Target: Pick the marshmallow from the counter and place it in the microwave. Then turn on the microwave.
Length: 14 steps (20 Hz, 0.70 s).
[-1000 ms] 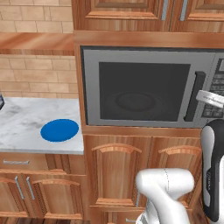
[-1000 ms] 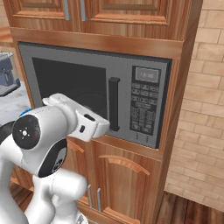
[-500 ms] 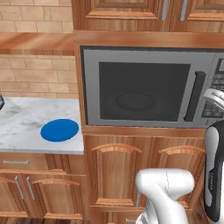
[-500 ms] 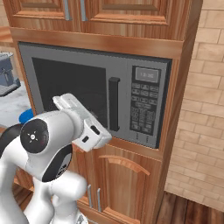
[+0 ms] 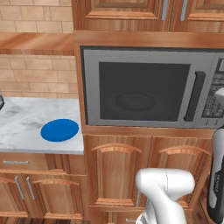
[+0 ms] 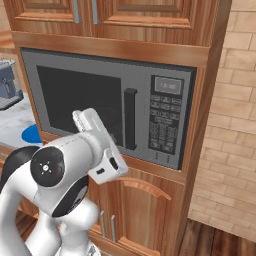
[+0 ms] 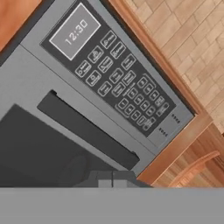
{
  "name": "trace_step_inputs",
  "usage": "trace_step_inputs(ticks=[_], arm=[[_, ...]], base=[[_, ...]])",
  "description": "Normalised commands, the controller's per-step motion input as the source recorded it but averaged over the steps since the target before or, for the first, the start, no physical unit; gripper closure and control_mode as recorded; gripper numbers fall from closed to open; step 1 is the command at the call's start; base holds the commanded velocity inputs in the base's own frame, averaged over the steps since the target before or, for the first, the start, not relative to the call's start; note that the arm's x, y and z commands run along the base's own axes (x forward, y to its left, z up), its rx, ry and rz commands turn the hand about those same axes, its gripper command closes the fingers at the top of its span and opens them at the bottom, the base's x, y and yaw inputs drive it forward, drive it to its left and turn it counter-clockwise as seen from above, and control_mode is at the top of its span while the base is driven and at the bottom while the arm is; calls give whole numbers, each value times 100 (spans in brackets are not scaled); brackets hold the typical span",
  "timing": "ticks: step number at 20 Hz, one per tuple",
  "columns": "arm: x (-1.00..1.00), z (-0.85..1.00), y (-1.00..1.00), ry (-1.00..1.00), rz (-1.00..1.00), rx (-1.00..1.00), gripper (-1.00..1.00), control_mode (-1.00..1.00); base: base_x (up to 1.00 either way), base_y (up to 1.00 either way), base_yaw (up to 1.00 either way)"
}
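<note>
The grey microwave [image 5: 89, 87] is built into the wooden cabinets, and its dark glass door is closed. A plate shows dimly through the glass. In the right base view my gripper [image 6: 79, 117] hangs just in front of the door [image 6: 65, 95], left of the black handle [image 6: 130, 119]. The hand view looks at the keypad [image 7: 120, 83], the clock display [image 7: 75, 31] and the handle [image 7: 87, 131]. My gripper [image 7: 112, 178] is shut there with nothing between its tips. The marshmallow is hidden. The marble counter [image 5: 22, 118] lies to the left.
A round blue plate [image 5: 60, 130] lies on the counter near the microwave. Wooden cabinet doors [image 5: 146, 175] stand below the microwave and more above it. A brick wall [image 6: 235, 100] is on the right. A grey appliance [image 6: 9, 82] stands on the counter at the far left.
My arm has moved a little lower and to the right in the right base view. The hand has slid toward the right edge of the left base view. The microwave door has stayed closed.
</note>
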Motion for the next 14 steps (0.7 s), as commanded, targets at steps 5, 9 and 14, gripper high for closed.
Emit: trace_step_inputs(ticks=[5, 9, 14], arm=[[-10, -8, -7, -7, -8, 18, 100, -100], [-8, -3, -4, -10, -8, 17, 100, -100], [-5, -1, 0, -14, -4, 15, 100, -100]], base=[[0, 0, 0], [0, 0, 0], [0, 0, 0]])
